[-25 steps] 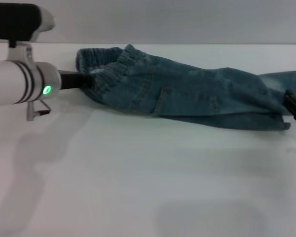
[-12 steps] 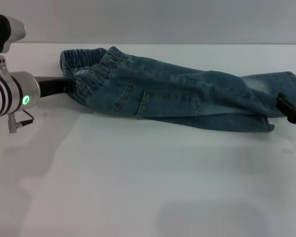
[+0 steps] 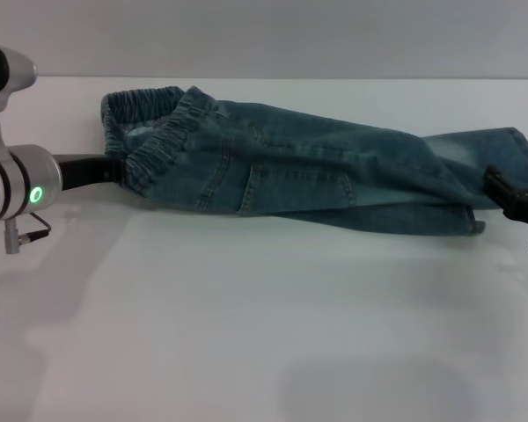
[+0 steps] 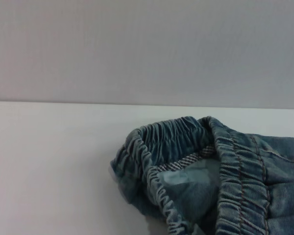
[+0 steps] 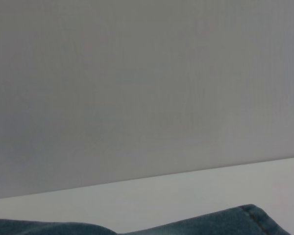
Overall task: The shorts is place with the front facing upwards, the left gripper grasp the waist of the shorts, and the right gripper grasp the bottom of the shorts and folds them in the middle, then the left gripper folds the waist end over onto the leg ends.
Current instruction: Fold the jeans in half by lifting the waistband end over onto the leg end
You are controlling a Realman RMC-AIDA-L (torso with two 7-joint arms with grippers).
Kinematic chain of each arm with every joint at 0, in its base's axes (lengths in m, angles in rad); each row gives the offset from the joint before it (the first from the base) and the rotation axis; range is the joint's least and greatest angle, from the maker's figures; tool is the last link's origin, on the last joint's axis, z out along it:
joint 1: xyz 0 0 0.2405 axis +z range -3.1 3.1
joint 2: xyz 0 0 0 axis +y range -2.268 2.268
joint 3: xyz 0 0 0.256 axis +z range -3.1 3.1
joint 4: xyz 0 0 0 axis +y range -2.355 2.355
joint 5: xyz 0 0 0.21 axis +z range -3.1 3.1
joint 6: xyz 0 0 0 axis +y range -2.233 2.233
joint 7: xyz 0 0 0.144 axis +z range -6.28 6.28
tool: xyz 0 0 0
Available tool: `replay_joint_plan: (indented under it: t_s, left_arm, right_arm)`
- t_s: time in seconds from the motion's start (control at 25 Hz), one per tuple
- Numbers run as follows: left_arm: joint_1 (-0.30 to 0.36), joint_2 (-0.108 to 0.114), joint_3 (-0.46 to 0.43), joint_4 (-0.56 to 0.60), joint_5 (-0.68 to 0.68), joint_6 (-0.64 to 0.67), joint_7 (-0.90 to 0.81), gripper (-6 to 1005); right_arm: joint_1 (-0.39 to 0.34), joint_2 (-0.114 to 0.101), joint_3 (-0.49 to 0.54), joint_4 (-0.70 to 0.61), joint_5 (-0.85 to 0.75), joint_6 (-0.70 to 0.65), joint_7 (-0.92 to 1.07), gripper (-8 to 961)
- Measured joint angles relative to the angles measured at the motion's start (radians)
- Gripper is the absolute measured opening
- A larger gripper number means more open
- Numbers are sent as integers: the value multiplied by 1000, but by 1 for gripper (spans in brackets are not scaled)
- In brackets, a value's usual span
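White and bare, the surface (image 3: 246, 334) carries the shorts (image 3: 317, 176), already doubled lengthwise and stretched across its far side. At the robot's left, the left pincer (image 3: 114, 169) is clenched on the elastic waist (image 3: 145, 132); at the right, the right pincer (image 3: 510, 200) meets the leg ends (image 3: 502, 154), its hold unclear. The left pincer should probably open next, letting go of the waist.

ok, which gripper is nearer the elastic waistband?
Left. The left gripper is right at the waistband of the shorts; the right gripper is at the leg hems, the far end.
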Motion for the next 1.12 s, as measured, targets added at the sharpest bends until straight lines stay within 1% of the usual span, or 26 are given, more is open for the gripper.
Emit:
replay_joint_plan:
  t_s: [0.32, 0.36, 0.52, 0.96, 1.12]
  left_arm:
    - [9, 1, -3, -15, -11, -24, 0, 101]
    - [8, 2, -6, -36, -19, -31, 0, 103]
    - [-2, 2, 2, -45, -23, -39, 10, 110]
    - [-21, 4, -12, -49, -16, -44, 13, 418]
    - [-30, 5, -16, -49, -16, -48, 20, 584]
  right_arm:
    - [5, 0, 2, 0, -2, 0, 0, 829]
    - [6, 0, 2, 0, -2, 0, 0, 829]
    - [7, 0, 1, 0, -3, 0, -2, 829]
    - [4, 0, 2, -8, -5, 0, -3, 828]
    - [2, 0, 4, -4, -6, -4, -9, 829]
